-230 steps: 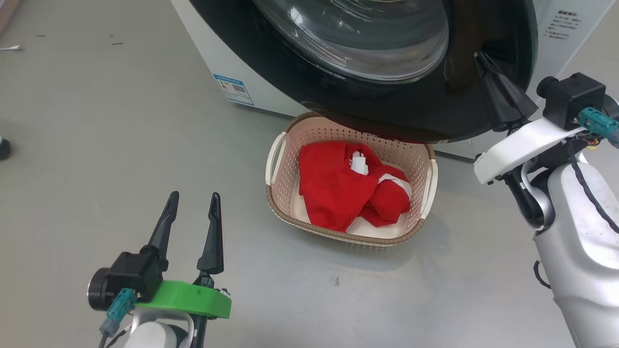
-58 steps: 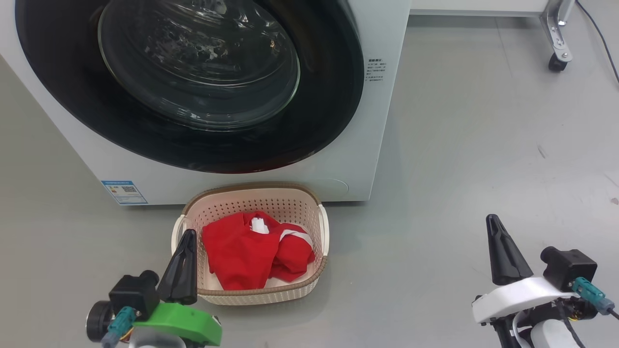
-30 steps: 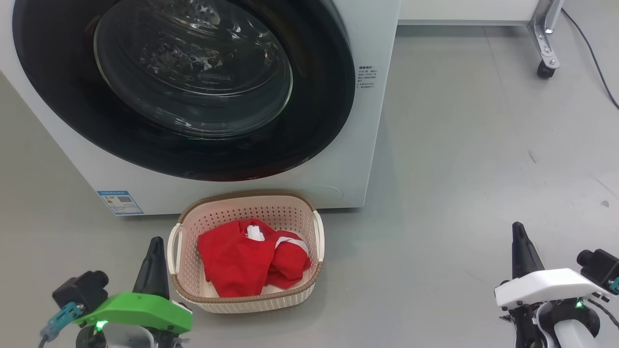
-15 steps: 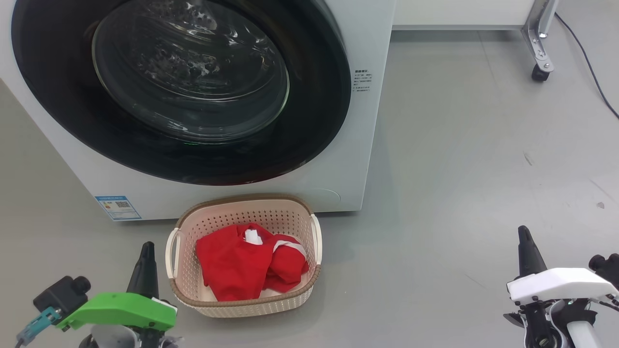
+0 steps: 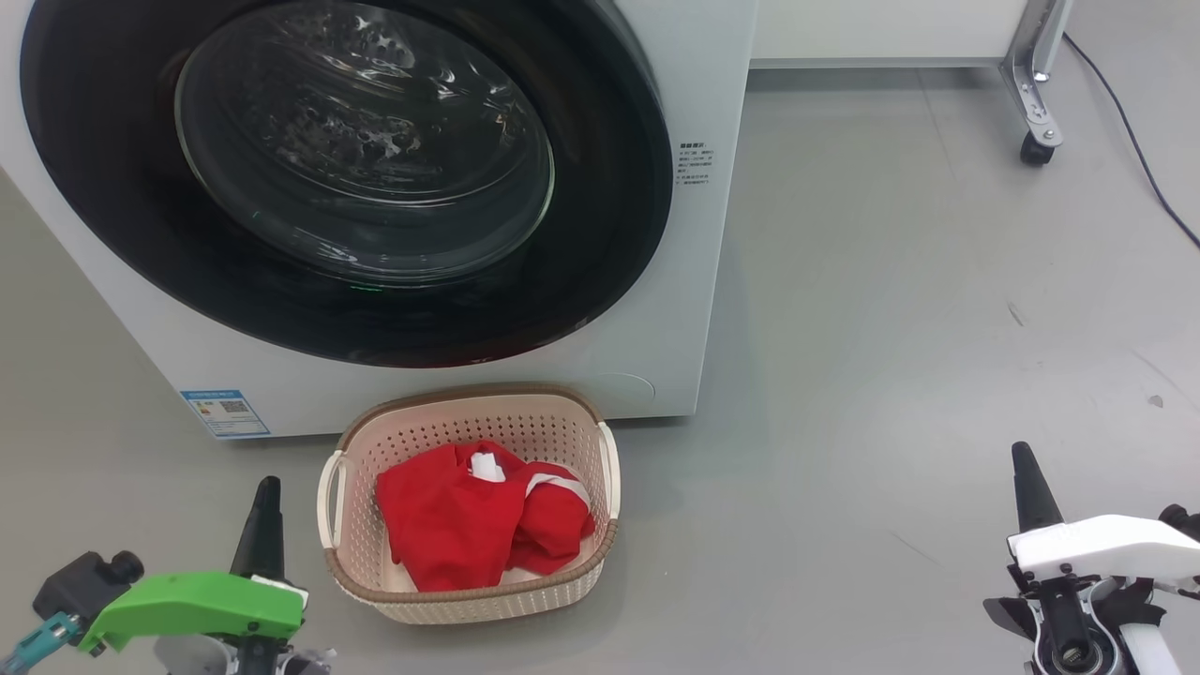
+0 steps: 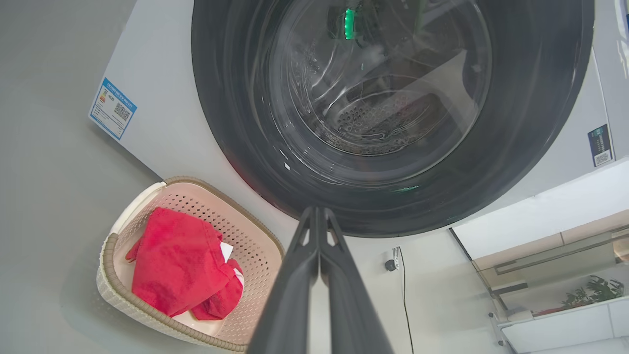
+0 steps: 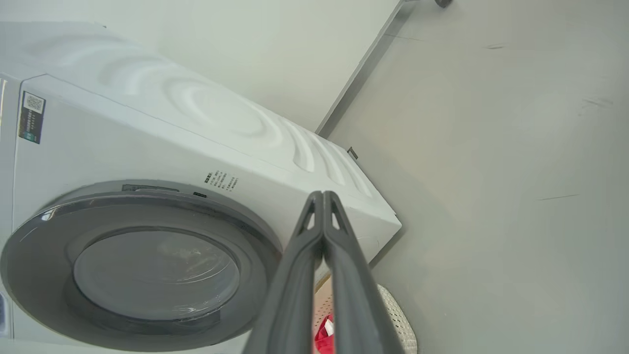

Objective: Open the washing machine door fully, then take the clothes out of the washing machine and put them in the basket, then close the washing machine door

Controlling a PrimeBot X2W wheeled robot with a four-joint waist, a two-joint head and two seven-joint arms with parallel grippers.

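Observation:
The washing machine (image 5: 698,281) (image 7: 147,147) stands at the back, and its round black washing machine door (image 5: 347,178) (image 6: 388,113) (image 7: 137,260) lies flat against the front, shut. On the floor just before it sits the cream basket (image 5: 469,417) (image 6: 118,265) (image 7: 398,319) with the red clothes (image 5: 478,525) (image 6: 179,260) (image 7: 324,334) heaped inside. My left gripper (image 5: 264,497) (image 6: 317,216) is shut and empty, low at the left beside the basket. My right gripper (image 5: 1024,464) (image 7: 322,199) is shut and empty, low at the right, well away from the basket.
Grey floor stretches to the right of the machine. A metal frame leg on a castor (image 5: 1031,145) and a black cable (image 5: 1139,159) stand at the back right. A blue sticker (image 5: 225,412) marks the machine's lower left corner.
The head camera has shifted, so machine and basket sit slightly further left and lower. Both grippers sit lower in the head view; the left has closed and the right stays shut. Well before, the door stood open over the basket.

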